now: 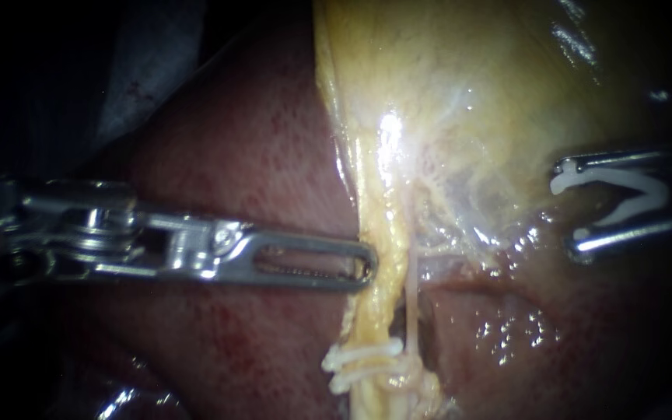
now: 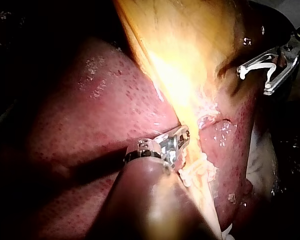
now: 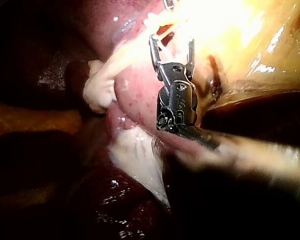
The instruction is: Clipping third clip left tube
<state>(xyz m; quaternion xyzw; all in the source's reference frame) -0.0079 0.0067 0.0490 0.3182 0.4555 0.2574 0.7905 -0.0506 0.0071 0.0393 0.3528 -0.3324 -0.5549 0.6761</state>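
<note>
The yellow gallbladder (image 1: 468, 93) narrows downward into a yellow strand, the left tube (image 1: 373, 307), with a thin pale tube (image 1: 412, 288) just to its right. Two white clips (image 1: 358, 356) sit across the left tube low in the endoscope view. My left instrument (image 1: 367, 264) reaches in flat, its windowed jaws shut on the strand's left edge above the clips; it is also in the left wrist view (image 2: 180, 142). My right instrument (image 1: 565, 208) hangs well right of both tubes, jaws spread, holding an open white clip (image 1: 624, 194) between them (image 2: 253, 80) (image 3: 171, 40).
Dark red liver (image 1: 235, 155) lies behind and to both sides of the tubes. A wet fold of liver (image 1: 507, 311) lies under the right instrument. A pale sheet (image 1: 149, 70) shows at the upper left.
</note>
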